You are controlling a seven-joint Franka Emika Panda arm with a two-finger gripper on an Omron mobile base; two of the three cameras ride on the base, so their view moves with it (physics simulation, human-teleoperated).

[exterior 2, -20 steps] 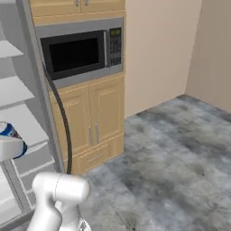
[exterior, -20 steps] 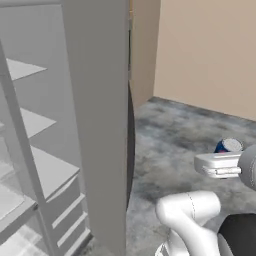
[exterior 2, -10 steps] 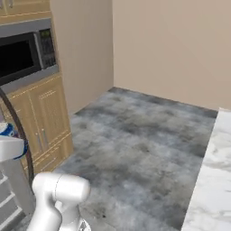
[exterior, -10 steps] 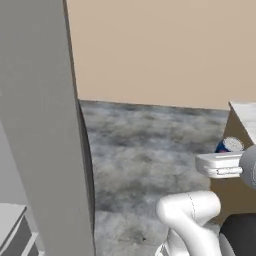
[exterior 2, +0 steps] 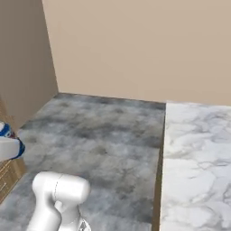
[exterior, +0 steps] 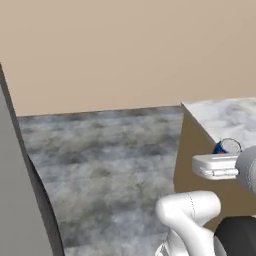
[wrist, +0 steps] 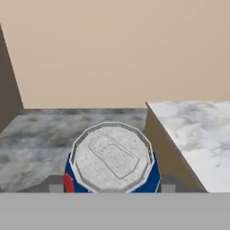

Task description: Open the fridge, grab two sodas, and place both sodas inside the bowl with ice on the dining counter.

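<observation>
One small blue cylindrical soda can (wrist: 111, 162) with a red patch on its label and a silver top sits right in front of the hand camera, its ridged lid facing the lens, and the two grey finger tips (wrist: 55, 185) stand one on each side of it, pressed against its blue wall. So the two-finger gripper (exterior: 218, 165) is clamped on that single can, jaws about half spread to fit its width. From the left base view the white hand reaches out level with the can's blue body and silver rim (exterior: 227, 146) peeking above it, just in front of the corner of the large island with its white-grey marble top (exterior: 233, 115) and light wood panelled side. From the right base view the same can shows as a blue sliver (exterior 2: 6, 131) at the left edge, held in the white gripper (exterior 2: 9, 148), well apart from the marble dining counter (exterior 2: 196, 153), which runs along the right side with its far-left corner pointing toward the beige wall (exterior 2: 135, 45). Count so far: one can in hand, one marble counter. A strip of the tall grey fridge door (exterior: 20, 200) with its black curved edge stands at the left edge of the left base view. Mottled grey stone floor (exterior 2: 99, 135) lies between the robot and the wall. The marble showing here is bare.
</observation>
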